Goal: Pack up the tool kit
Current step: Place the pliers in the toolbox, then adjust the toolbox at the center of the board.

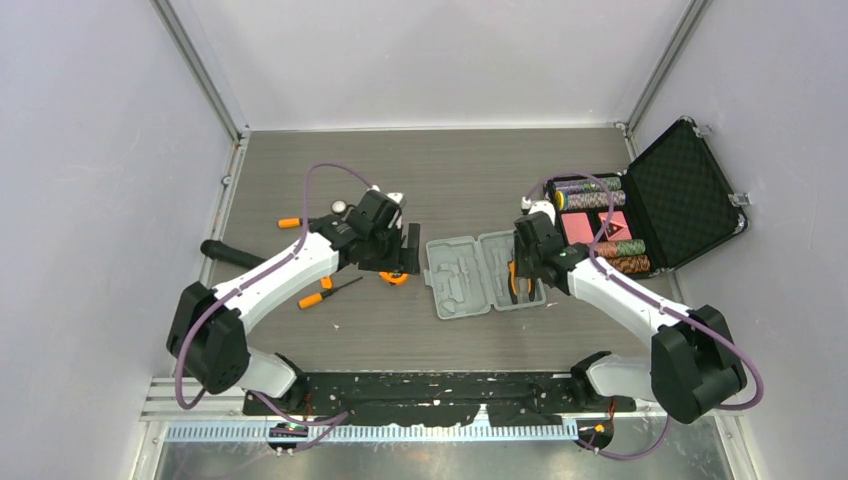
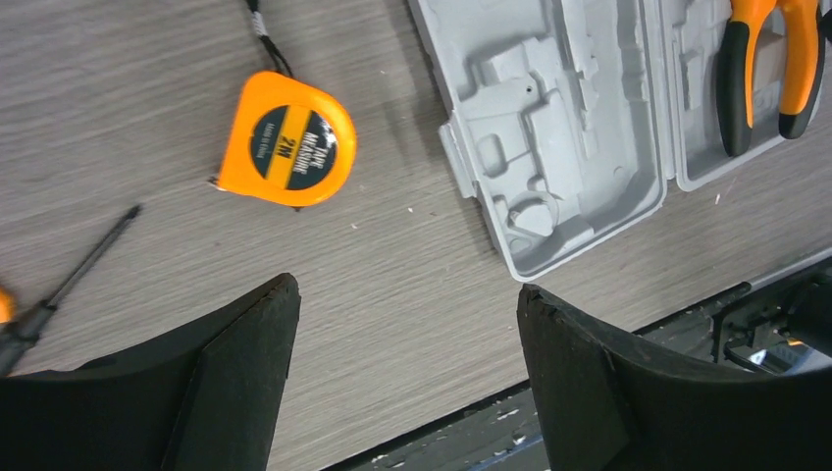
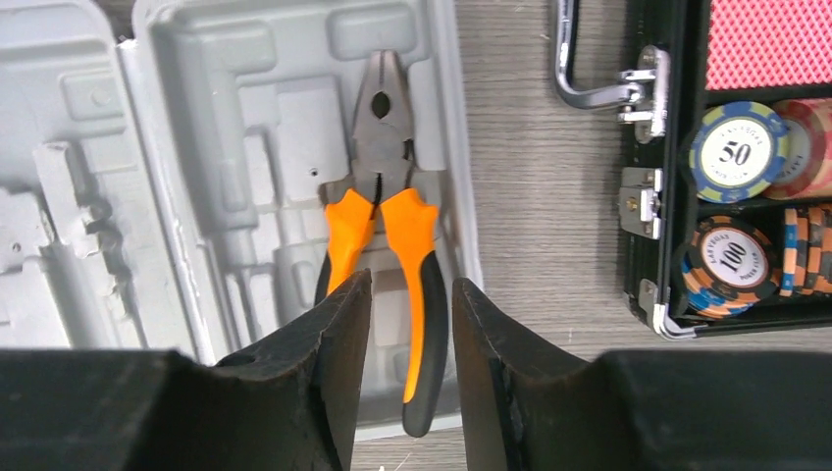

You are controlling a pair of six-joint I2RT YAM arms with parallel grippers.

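The grey tool kit case (image 1: 470, 275) lies open mid-table, its moulded slots (image 2: 559, 128) showing. Orange-and-black pliers (image 3: 385, 167) rest in its right half (image 3: 245, 147). My right gripper (image 3: 411, 280) hovers over the pliers' handles, jaws open a narrow way; one handle shows in the gap with space on both sides. An orange tape measure (image 2: 286, 139) lies on the table left of the case. My left gripper (image 2: 407, 291) is open wide over bare table beside it, holding nothing. A screwdriver (image 2: 78, 265) lies further left, and a second orange-handled one (image 1: 290, 222) further back.
A black foam-lined case (image 1: 680, 190) with poker chips (image 3: 736, 152) stands open at the right, close to the right arm. A black cylindrical handle (image 1: 230, 253) lies at the table's left edge. Walls enclose the table on three sides.
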